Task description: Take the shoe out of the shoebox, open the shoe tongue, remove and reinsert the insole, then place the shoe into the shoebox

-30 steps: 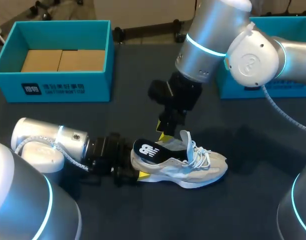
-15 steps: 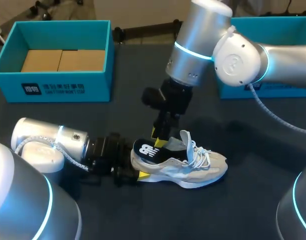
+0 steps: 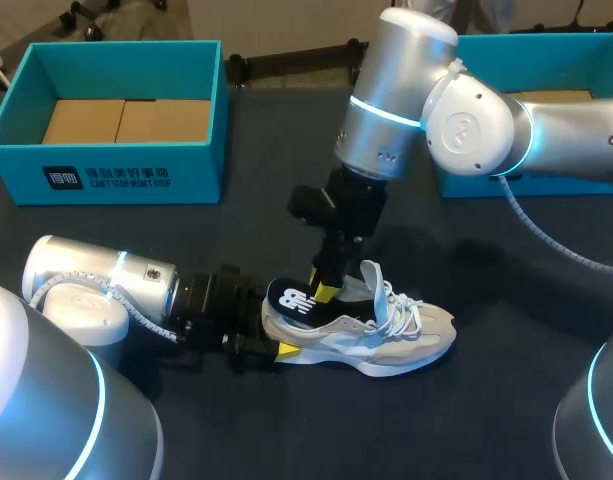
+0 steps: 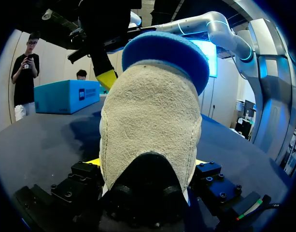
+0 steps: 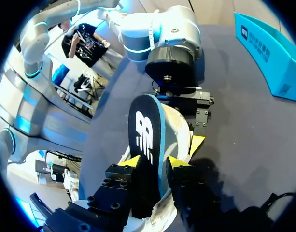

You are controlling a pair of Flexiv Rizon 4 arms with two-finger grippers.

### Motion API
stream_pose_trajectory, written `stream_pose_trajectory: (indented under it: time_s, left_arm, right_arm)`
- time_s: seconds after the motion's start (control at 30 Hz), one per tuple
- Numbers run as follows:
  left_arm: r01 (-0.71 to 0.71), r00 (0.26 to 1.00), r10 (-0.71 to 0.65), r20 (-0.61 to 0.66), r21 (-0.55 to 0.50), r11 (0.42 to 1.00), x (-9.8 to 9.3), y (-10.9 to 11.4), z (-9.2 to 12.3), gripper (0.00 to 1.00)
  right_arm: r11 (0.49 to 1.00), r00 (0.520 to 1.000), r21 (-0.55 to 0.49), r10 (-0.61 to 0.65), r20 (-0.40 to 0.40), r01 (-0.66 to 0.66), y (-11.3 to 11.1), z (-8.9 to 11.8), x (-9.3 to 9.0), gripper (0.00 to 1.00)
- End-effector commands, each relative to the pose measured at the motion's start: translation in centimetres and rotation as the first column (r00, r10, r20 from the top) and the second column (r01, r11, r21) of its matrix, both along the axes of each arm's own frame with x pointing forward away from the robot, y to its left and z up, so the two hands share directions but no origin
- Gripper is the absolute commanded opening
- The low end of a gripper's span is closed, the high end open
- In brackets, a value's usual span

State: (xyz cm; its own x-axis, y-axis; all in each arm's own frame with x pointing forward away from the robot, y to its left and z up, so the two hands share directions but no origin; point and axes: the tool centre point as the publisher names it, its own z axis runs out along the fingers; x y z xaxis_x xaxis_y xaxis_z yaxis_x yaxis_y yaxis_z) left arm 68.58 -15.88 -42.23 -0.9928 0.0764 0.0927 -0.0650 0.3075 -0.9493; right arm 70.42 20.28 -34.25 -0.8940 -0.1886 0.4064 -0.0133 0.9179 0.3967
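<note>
A beige sneaker (image 3: pixel 386 335) with white laces lies on its sole on the dark table, toe to the right. Its black insole (image 3: pixel 296 300), blue-edged with a white logo, sticks up out of the heel opening. My left gripper (image 3: pixel 271 345) lies low on the table, its wide-set fingers against both sides of the heel (image 4: pixel 150 121). My right gripper (image 3: pixel 329 290) comes down from above. In the right wrist view its yellow fingertips (image 5: pixel 131 162) pinch the insole (image 5: pixel 145 130) from both sides. From the left wrist, the insole's blue edge (image 4: pixel 167 53) tops the heel.
A teal shoebox (image 3: pixel 106 170) with a brown cardboard floor stands at the back left. A second teal box (image 3: pixel 466 180) sits at the back right, behind my right arm. Bare dark tabletop lies in front of the shoe and to its right.
My right gripper shifted slightly left, came down onto the raised insole and its fingers closed in on it. The left arm and the shoe stayed still.
</note>
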Motion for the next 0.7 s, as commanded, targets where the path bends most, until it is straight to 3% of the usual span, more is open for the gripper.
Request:
stream_pose_trajectory:
  time_s: [0.03,0.23,0.57,0.63,0.7]
  left_arm:
    - [-0.003,1.0,0.003,0.001,0.002,1.0,0.02,-0.02,-0.13,0.0]
    - [-0.003,1.0,0.003,0.001,0.002,1.0,0.02,-0.02,-0.13,0.0]
    - [-0.003,1.0,0.003,0.001,0.002,1.0,0.02,-0.02,-0.13,0.0]
    - [-0.003,1.0,0.003,0.001,0.002,1.0,0.02,-0.02,-0.13,0.0]
    - [-0.003,1.0,0.003,0.001,0.002,1.0,0.02,-0.02,-0.13,0.0]
  right_arm:
    - [1.0,1.0,0.007,0.0,-0.007,0.0,-0.23,-0.38,0.05,0.32]
    - [0.999,0.998,0.019,0.041,-0.038,-0.04,0.02,-0.91,0.04,0.34]
    - [0.997,0.995,0.024,0.078,-0.061,-0.076,0.49,-0.93,-0.35,0.3]
    - [0.997,0.994,0.023,0.081,-0.068,-0.079,0.55,-1.09,-0.45,0.25]
    - [0.996,0.993,0.022,0.084,-0.077,-0.083,0.53,-1.19,-0.58,0.08]
